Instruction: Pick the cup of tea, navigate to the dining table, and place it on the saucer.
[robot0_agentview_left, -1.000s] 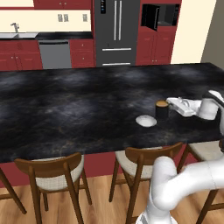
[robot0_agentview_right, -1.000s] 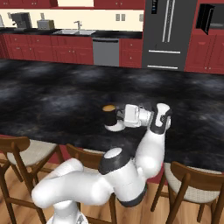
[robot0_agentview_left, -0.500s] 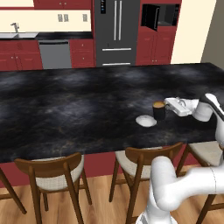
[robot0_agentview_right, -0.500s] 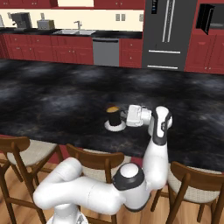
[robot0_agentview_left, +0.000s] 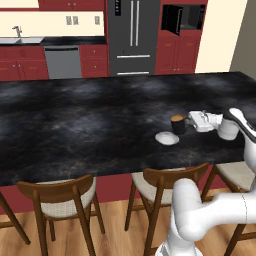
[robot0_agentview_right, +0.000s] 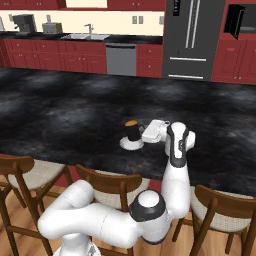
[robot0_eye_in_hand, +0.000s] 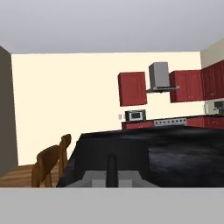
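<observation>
With the closed gripper (robot0_agentview_right: 142, 133) holding the cup (robot0_agentview_right: 132, 130), lower it squarely onto the saucer (robot0_agentview_right: 131, 144) at its 6 o'clock.

One cup of tea (robot0_agentview_left: 177, 123) and one saucer (robot0_agentview_left: 167, 138) sit near the dining table's (robot0_agentview_left: 90, 125) front edge. Three wooden stools (robot0_agentview_left: 60, 200) line that edge in the left base view.

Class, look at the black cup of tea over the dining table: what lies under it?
Under the cup of tea, held by the gripper, is the bare dining table, with the white saucer just in front. The cup hides the saucer's middle in the right base view, so contact cannot be judged.
</observation>
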